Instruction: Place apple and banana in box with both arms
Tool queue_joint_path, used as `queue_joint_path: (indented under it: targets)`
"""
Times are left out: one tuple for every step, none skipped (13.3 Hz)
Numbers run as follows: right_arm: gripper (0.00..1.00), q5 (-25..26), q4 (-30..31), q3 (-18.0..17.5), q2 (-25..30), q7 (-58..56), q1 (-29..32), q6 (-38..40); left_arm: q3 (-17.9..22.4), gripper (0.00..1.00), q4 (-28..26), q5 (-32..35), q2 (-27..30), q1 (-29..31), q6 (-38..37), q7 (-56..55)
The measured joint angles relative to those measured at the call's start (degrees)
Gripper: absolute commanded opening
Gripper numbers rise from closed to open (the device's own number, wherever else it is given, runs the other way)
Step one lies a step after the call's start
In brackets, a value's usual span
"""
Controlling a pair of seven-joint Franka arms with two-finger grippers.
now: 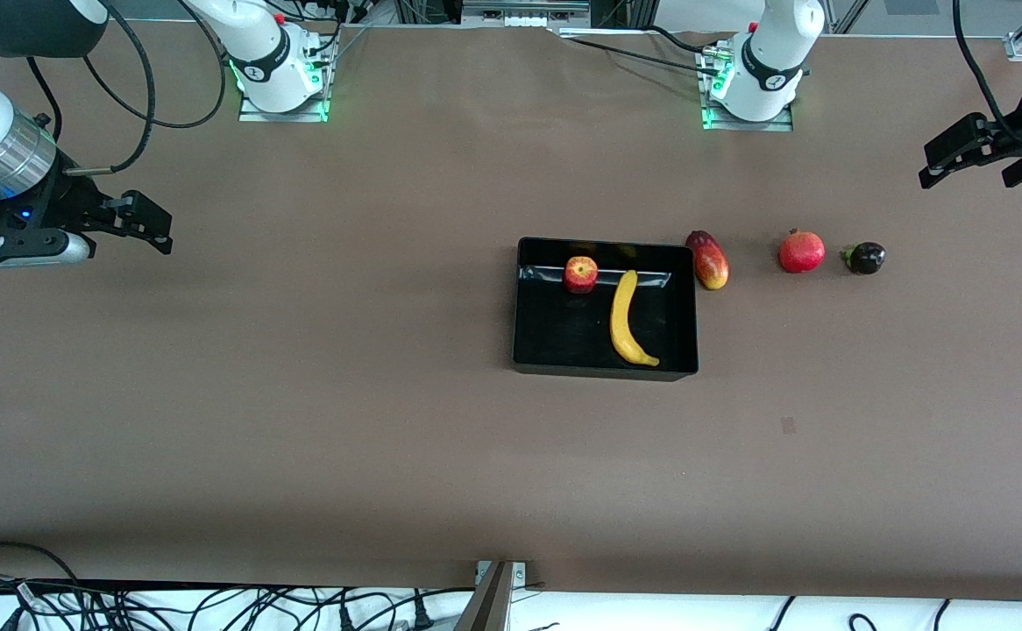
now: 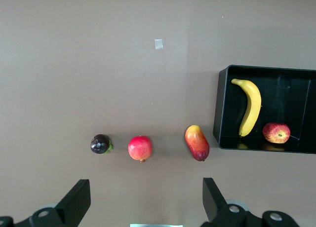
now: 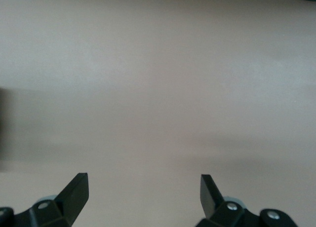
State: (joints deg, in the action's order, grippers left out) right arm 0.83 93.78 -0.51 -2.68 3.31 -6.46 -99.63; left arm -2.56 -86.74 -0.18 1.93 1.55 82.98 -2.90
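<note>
The black box sits mid-table. In it lie the red-yellow apple, by the wall nearest the robots' bases, and the yellow banana beside it. The left wrist view shows the box, the banana and the apple. My left gripper is open and empty, raised at the left arm's end of the table; its own view shows it. My right gripper is open and empty, raised at the right arm's end, over bare table in its own view.
A red-yellow mango lies against the box on the side toward the left arm's end. A red pomegranate and a dark mangosteen follow in a row toward that end. Cables lie along the table's front edge.
</note>
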Motion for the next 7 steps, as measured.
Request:
queue_joint_path:
  targets:
    - [1.00, -0.03, 0.00, 0.00, 0.00, 0.00, 0.00, 0.00, -0.02, 1.00, 0.00, 0.00, 0.00, 0.03, -0.05, 0.01]
    - [1.00, -0.03, 0.00, 0.00, 0.00, 0.01, 0.00, 0.01, -0.09, 1.00, 0.00, 0.00, 0.00, 0.15, -0.07, 0.02]
    - [1.00, -0.03, 0.00, 0.00, 0.00, 0.01, 0.00, 0.01, -0.17, 1.00, 0.00, 0.00, 0.00, 0.32, -0.10, 0.05]
    - [1.00, -0.03, 0.00, 0.00, 0.00, 0.01, 0.00, 0.01, -0.26, 1.00, 0.00, 0.00, 0.00, 0.48, -0.12, 0.08]
    - [1.00, -0.04, 0.00, 0.00, 0.00, 0.01, 0.00, 0.01, -0.37, 1.00, 0.00, 0.00, 0.00, 0.64, -0.15, 0.11]
    - [1.00, -0.04, 0.00, 0.00, 0.00, 0.01, 0.00, 0.01, -0.43, 1.00, 0.00, 0.00, 0.00, 0.72, -0.24, 0.15]
    - [1.00, -0.04, 0.00, 0.00, 0.00, 0.01, 0.00, 0.01, -0.47, 1.00, 0.00, 0.00, 0.00, 0.73, -0.41, 0.17]
